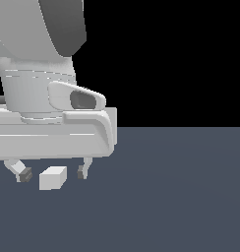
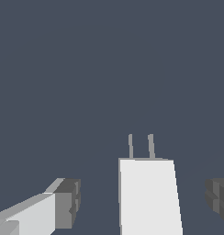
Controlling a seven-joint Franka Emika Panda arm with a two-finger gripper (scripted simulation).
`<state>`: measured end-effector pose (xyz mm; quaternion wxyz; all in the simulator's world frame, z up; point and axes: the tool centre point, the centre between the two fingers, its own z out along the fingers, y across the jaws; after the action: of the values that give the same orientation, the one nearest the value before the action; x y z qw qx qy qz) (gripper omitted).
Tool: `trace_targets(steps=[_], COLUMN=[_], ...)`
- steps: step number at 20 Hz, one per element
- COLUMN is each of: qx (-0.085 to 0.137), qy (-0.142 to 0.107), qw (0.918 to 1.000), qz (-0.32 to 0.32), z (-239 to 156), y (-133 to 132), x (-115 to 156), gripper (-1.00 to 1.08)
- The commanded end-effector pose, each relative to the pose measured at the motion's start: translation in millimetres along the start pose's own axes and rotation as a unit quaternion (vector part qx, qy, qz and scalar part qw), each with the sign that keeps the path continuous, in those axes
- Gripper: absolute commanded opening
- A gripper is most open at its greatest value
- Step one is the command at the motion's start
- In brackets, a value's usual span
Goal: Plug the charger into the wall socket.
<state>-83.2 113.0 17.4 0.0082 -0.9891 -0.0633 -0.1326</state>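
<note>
Exterior view: gripper [image 1: 53, 173] spread wide, hanging low over the dark bench [image 1: 181, 197]; charger [image 1: 52, 177] lying on the bench between the fingertips, touching neither.

Wrist view: charger [image 2: 148, 197] between the two dark pads [image 2: 68, 203], two thin prongs [image 2: 141, 146] pointing away.

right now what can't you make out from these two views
- Wall socket: in neither view, so its place and distance cannot be told.
- Charger: the exterior view hides its prongs; the wrist view's edge cuts off its rear.
- Tool: open around the charger; one finger is cropped in the wrist view.
- Arm: mostly outside the exterior view.
</note>
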Motion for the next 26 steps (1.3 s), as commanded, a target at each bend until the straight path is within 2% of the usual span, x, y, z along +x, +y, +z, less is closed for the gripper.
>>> trace_targets(steps=[1, 3, 4, 17, 26], qx=[0.000, 0.000, 0.000, -0.001, -0.011], qy=[0.001, 0.001, 0.001, 0.001, 0.001], qw=[1.0000, 1.0000, 1.0000, 1.0000, 0.9987], qz=[0.000, 0.000, 0.000, 0.003, 0.049], z=[5, 6, 6, 4, -23], y=[0, 0, 0, 1, 15], x=[-1, -1, -1, 1, 25], gripper=[1.00, 1.00, -1.00, -1.00, -1.00])
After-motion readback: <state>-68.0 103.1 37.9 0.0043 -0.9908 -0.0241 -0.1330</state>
